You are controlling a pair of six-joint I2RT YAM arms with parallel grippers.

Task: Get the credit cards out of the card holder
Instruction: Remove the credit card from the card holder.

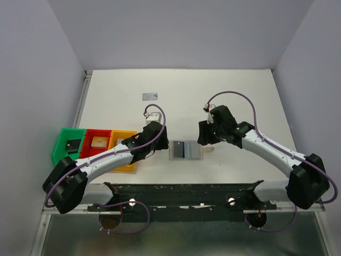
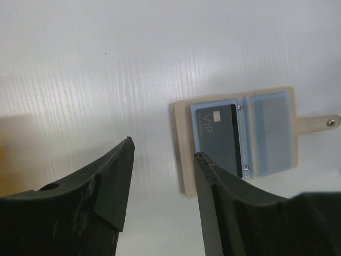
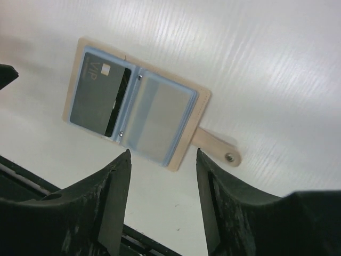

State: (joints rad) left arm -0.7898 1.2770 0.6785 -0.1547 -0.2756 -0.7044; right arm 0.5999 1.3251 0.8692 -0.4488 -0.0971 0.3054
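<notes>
Black card (image 2: 216, 138) sits in the open card holder (image 3: 160, 125). My left gripper (image 2: 163, 149) and right gripper (image 3: 163, 151) both stand open, empty.

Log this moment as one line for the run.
card holder: open flat, dark VIP card in one pocket | left tool: open, empty | right tool: open, empty

Card holder (image 1: 185, 150) lies open on the table (image 1: 224, 96), between left gripper (image 2: 163, 148) and right gripper (image 3: 163, 151); first card (image 2: 216, 136) sits in its left panel. Row of bins lies to its left: leftmost bin (image 1: 61, 140) holds second card (image 1: 72, 144), middle bin (image 1: 98, 131) third card (image 1: 98, 141). Loose card (image 1: 151, 96) lies farther back.
</notes>
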